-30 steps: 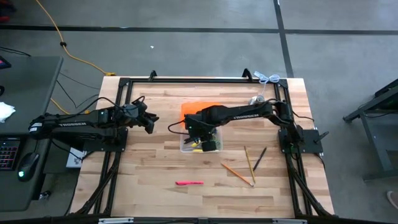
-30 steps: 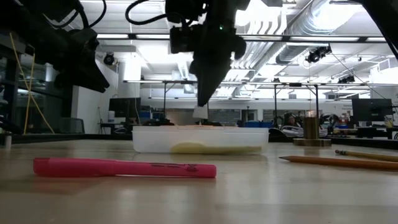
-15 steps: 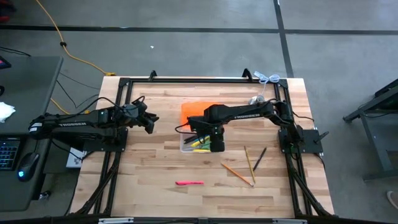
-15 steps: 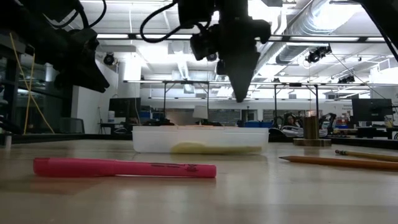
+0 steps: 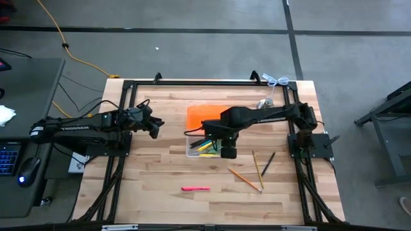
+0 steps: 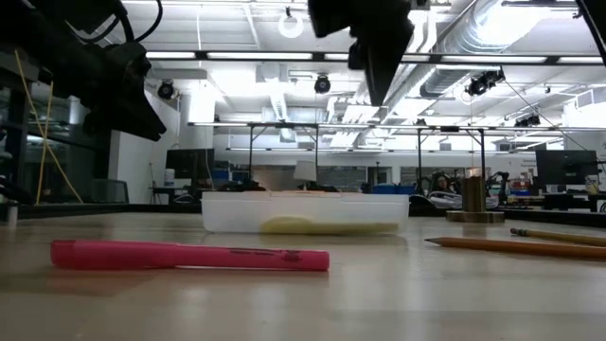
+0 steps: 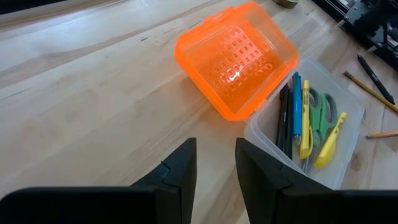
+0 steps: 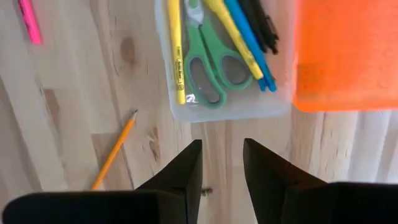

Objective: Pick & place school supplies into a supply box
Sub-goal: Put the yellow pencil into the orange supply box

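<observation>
**Supply box part-filled; four items loose on the tabletop**

Supply box (image 5: 207,147) sits at centre frame in the high view, clear tray open, orange lid (image 5: 207,116) folded flat behind it toward the top of the frame. Lid lying back leaves the tray mouth clear for drops from above. Inside, right wrist view: green-handled scissors (image 8: 209,70), yellow markers (image 8: 176,53), a blue pen (image 8: 252,43), black pens (image 8: 261,18), all lying lengthwise along the tray. Some small print on a yellow marker, too fine to read.

Loose items: pink highlighter (image 5: 195,188) at lower centre, well apart from the box; dark print on its barrel in the low view, illegible. Lower right of the box, two wooden pencils (image 5: 244,179), (image 5: 257,169) crossing near their lower ends, and a black pen (image 5: 268,163) just beside them.

Right claw (image 5: 227,151) hovers at the box's lower-right corner, raised above the tabletop, fingers slightly parted, nothing held. Likely between picks; the pencils are nearest.

Left claw (image 5: 155,127) waits left of the box, fingers a narrow gap apart, empty. Its arm carries white lettering, not legible here.
</observation>
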